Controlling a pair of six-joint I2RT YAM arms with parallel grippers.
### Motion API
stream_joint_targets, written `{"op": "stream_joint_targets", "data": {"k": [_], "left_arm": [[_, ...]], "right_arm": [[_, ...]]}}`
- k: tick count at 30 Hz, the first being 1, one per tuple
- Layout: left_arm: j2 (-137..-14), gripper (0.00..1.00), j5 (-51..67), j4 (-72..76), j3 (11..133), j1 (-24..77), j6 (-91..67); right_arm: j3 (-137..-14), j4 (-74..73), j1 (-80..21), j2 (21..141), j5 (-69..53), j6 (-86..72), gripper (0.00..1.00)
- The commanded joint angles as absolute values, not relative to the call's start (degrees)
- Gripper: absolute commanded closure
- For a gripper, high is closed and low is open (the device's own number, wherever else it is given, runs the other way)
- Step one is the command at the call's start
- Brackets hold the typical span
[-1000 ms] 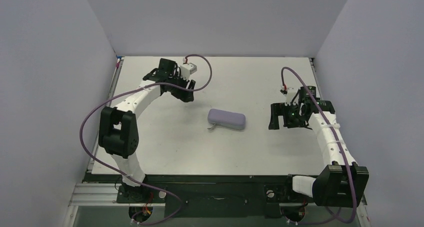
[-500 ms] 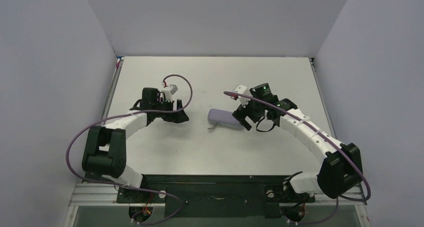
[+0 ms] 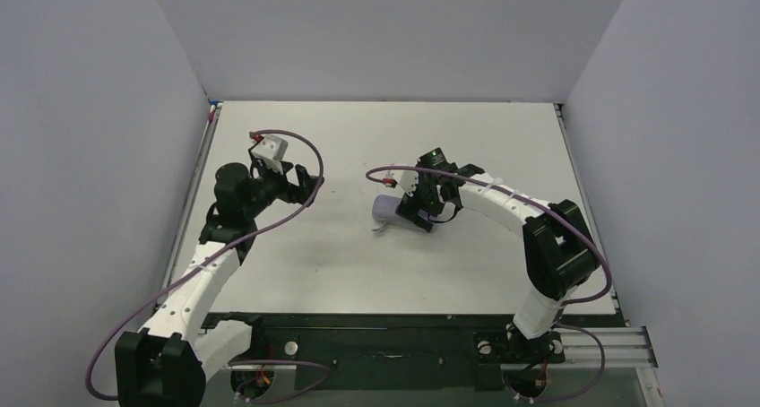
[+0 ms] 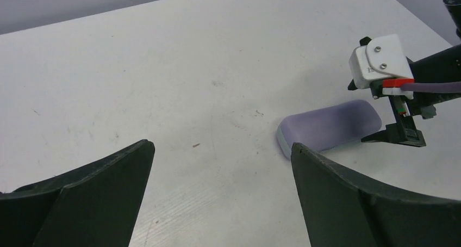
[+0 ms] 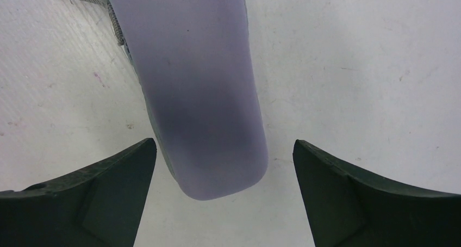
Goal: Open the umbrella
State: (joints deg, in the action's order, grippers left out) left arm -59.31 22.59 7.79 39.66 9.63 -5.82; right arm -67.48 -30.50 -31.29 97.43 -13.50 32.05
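Note:
No tan umbrella shows in any view. A pale lavender oblong capsule case (image 3: 392,211) lies closed on the white table (image 3: 358,138) near the middle. My right gripper (image 3: 419,213) is open, and the case's right end (image 5: 195,89) sits between its fingers without touching them. My left gripper (image 3: 305,181) is open and empty, held above the table to the left of the case. The left wrist view shows the case (image 4: 329,126) ahead and to the right of the left gripper (image 4: 220,146), with the right gripper (image 4: 403,128) at its far end.
Grey walls close in the table at the back, left and right. A zip runs along the case's side (image 5: 117,24), and a small pull lies by its left end (image 3: 380,229). The right arm's purple cable (image 3: 394,169) loops above the case.
My right arm has swung left from the table's right side, and its open jaws now straddle the case's right end. My left arm has lifted its gripper higher and slightly to the left.

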Motion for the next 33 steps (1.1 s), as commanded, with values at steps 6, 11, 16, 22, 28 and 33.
{"op": "stream_joint_targets", "data": {"k": [6,11,16,22,28,33], "left_arm": [[-51.65,0.03,19.67,21.94,26.29,17.67,-0.90],[-53.94,0.03,7.18,33.86,18.08,34.00,3.48],[-68.81,0.14,0.94,51.33,16.08,44.24,7.86],[-86.65,0.50,1.17,67.12,18.11,47.00,10.19],[-96.97,0.74,5.39,75.61,20.43,47.97,12.04],[-104.14,0.76,4.49,79.00,23.53,49.00,11.88]], "right_arm": [[-67.54,-32.57,-30.97,100.14,-11.58,40.82,0.20],[-65.63,-35.17,-29.12,99.34,-11.97,41.90,0.38],[-61.09,-36.47,-27.49,95.42,-11.75,42.81,0.46],[-57.18,-36.61,-26.11,93.01,-11.48,44.12,0.51],[-57.78,-36.72,-25.19,93.10,-11.35,41.19,0.55],[-57.97,-36.78,-24.97,92.70,-12.70,37.67,0.56]]}}
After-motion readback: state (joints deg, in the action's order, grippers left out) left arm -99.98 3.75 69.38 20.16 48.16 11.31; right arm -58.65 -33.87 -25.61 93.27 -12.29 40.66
